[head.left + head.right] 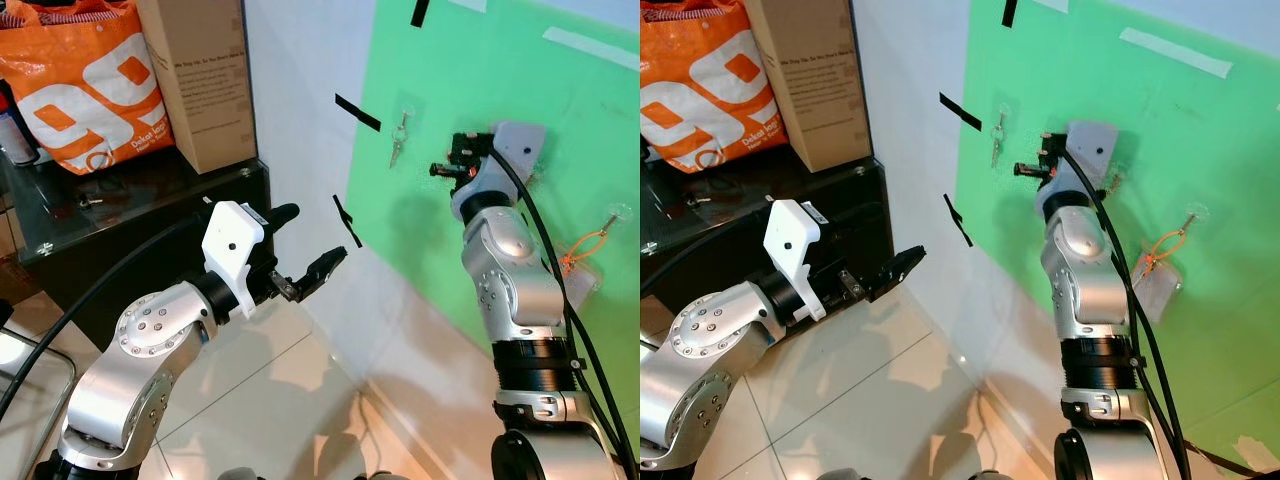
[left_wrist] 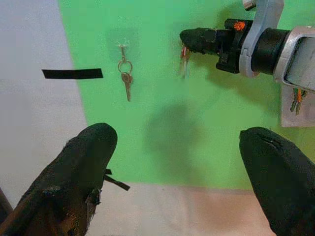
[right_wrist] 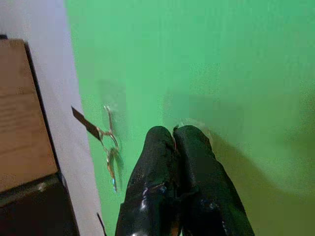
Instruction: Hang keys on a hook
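Observation:
My right gripper (image 1: 438, 169) is raised against the green wall panel (image 1: 480, 60), its two black fingers (image 3: 170, 162) pressed shut. A small set of keys (image 2: 184, 61) with a red bit dangles, blurred, just under its tip, and a clear hook (image 3: 193, 125) sits on the panel right behind the fingertips. On another clear hook to the left hangs a second set of keys (image 1: 398, 140). My left gripper (image 1: 312, 238) is held out lower left, open and empty, pointing at the panel.
A third hook at the right holds an orange cord with a clear tag (image 1: 585, 262). Black tape strips (image 1: 357, 112) mark the white wall. A black glass-topped cabinet (image 1: 120, 215) at left carries a cardboard box (image 1: 200, 80) and an orange bag (image 1: 85, 85).

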`<state>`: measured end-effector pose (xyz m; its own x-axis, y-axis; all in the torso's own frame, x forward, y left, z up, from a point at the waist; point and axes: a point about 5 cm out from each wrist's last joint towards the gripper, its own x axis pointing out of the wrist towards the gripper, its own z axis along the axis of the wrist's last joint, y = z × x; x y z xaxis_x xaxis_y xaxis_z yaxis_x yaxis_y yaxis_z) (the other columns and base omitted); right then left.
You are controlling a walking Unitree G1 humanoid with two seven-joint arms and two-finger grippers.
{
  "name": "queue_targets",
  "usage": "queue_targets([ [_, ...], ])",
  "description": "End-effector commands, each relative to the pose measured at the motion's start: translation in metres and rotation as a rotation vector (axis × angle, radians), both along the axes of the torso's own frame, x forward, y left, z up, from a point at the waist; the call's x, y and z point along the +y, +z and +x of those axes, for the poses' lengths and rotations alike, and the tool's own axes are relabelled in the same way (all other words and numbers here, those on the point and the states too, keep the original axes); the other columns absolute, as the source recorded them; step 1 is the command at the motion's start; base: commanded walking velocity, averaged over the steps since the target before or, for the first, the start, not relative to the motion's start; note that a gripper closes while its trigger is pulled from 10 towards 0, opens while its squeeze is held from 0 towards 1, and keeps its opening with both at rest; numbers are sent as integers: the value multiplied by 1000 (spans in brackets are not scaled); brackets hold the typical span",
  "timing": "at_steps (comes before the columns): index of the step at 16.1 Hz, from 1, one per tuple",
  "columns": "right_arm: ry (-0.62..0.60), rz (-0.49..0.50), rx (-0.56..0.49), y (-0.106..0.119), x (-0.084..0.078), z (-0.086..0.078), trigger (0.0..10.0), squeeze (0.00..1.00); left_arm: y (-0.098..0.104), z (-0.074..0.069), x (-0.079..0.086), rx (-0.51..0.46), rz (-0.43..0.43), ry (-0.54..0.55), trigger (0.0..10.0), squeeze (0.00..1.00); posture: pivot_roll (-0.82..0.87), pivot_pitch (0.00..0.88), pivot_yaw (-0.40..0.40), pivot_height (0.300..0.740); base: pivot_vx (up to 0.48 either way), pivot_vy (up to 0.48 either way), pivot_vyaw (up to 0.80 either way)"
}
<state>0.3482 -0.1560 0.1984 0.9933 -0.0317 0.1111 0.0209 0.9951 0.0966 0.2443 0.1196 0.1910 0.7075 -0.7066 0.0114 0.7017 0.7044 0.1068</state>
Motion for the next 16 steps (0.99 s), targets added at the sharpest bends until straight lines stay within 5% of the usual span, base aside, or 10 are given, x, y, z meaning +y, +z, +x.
queue_targets([
  [1, 1, -1, 9, -1, -2, -2, 10000, 0, 7, 0, -2, -22, 5, -15, 10000, 306, 99, 0, -6, 740, 0, 0, 0],
  [16, 16, -2, 42, -11, -1, -6, 10000, 0, 7, 2, -3, -25, 8, -10, 10000, 306, 99, 0, -8, 740, 0, 0, 0],
])
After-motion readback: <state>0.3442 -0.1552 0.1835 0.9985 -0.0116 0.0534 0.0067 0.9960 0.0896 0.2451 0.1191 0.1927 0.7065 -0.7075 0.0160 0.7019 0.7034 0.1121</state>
